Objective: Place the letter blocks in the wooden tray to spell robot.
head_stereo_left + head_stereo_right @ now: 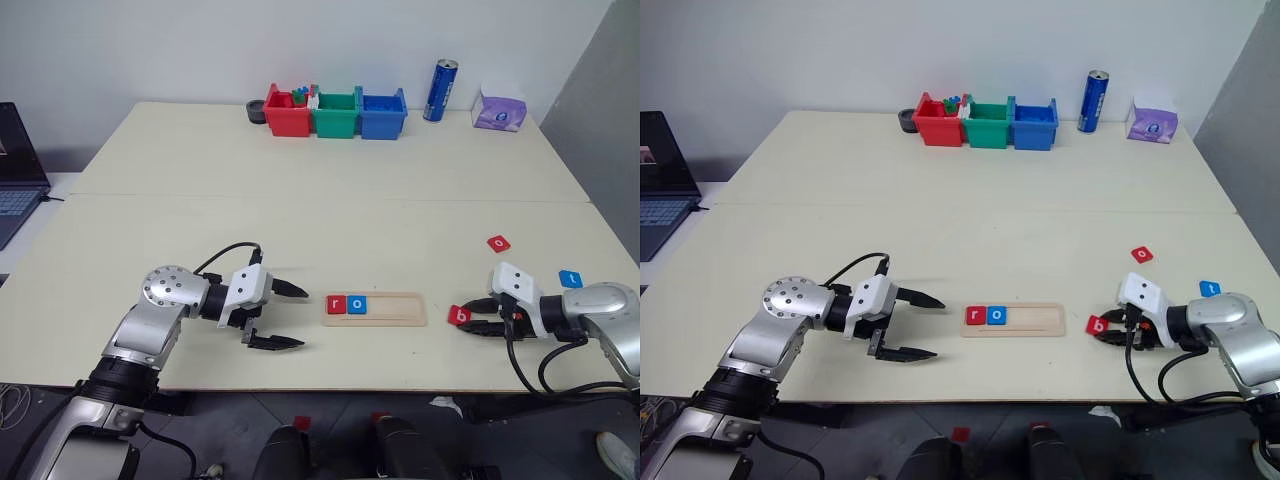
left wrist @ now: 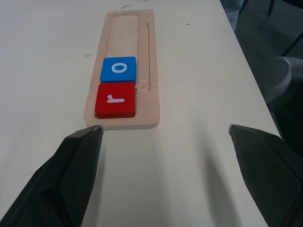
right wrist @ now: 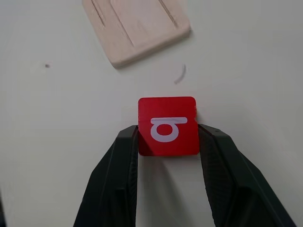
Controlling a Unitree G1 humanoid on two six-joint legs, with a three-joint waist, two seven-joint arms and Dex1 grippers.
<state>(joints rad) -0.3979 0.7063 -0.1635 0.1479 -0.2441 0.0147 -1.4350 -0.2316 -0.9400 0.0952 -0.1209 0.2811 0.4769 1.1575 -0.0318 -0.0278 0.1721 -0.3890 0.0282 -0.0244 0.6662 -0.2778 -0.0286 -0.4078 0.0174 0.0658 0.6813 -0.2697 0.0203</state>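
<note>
The wooden tray point(image 1: 395, 310) lies near the table's front edge. A red r block point(image 1: 335, 304) and a blue o block point(image 1: 357, 304) sit side by side at its left end. Just left of the tray, my left gripper point(image 1: 300, 318) is open and holds nothing. To the right of the tray, my right gripper point(image 3: 169, 130) is shut on the red b block point(image 3: 166, 113), one finger against each side, with the block held above the table. A red o block point(image 1: 498, 243) and a blue t block point(image 1: 570, 278) lie loose farther right.
Red point(image 1: 287, 115), green point(image 1: 335, 115) and blue point(image 1: 382, 115) bins stand in a row at the table's far edge. A blue can point(image 1: 439, 90) and a purple tissue box point(image 1: 499, 110) are beside them. A laptop point(image 1: 15, 190) sits off the table's left side.
</note>
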